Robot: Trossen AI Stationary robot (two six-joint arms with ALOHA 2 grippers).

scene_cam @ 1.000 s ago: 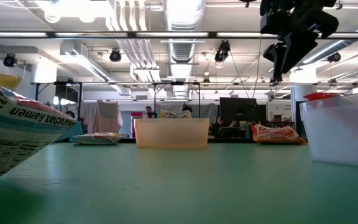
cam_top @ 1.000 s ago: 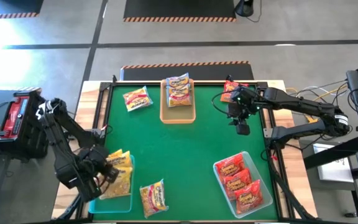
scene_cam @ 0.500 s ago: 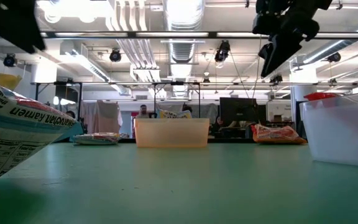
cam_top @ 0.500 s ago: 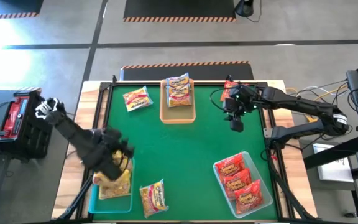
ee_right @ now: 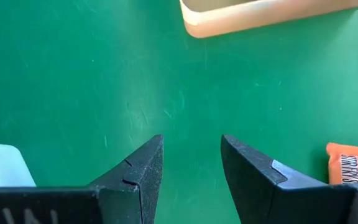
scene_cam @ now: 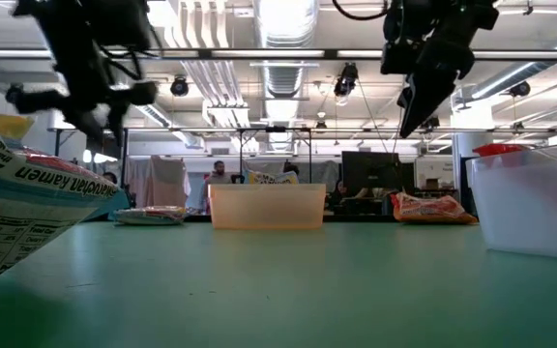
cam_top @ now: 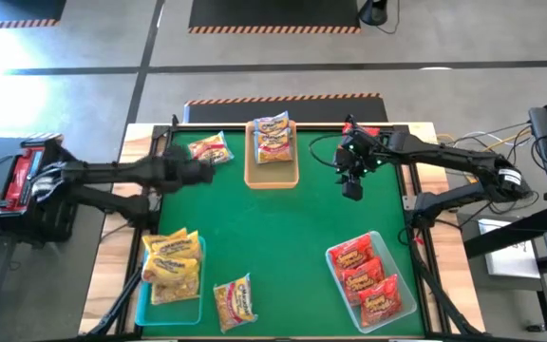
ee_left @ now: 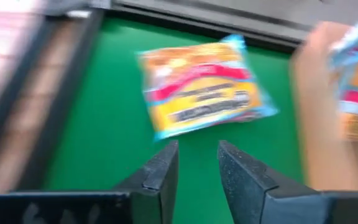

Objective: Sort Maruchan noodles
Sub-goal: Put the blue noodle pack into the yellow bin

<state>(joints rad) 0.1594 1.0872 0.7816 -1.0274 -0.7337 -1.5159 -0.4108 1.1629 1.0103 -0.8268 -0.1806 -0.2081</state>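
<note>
My left gripper (cam_top: 198,169) (ee_left: 196,165) hovers open above the table's far left part, just short of a yellow noodle packet (cam_top: 209,150) (ee_left: 204,93) lying flat on the green mat. My right gripper (cam_top: 351,187) (ee_right: 191,162) hangs open over bare mat on the far right, beside a red packet (cam_top: 353,130) (ee_right: 353,165) partly hidden under its arm. More yellow packets fill the near-left teal tray (cam_top: 142,302). One yellow packet (cam_top: 235,302) lies on the mat beside that tray. Red packets (cam_top: 368,277) fill the near-right tray. Yellow packets (cam_top: 273,136) sit in the tan tray (cam_top: 272,179).
The tan tray (ee_right: 260,15) stands at the far middle edge, between the two grippers. A raised black frame (cam_top: 150,161) borders the mat on the left and right. Bare green mat (cam_top: 273,237) lies in the middle. In the low view a packet (scene_cam: 17,213) looms close at the left.
My left arm has swung quickly up from over the near-left teal tray toward the table's far edge, ending by the far-left yellow packet. My right gripper has drifted a little toward the table's left. No packet outside the teal tray has visibly moved.
</note>
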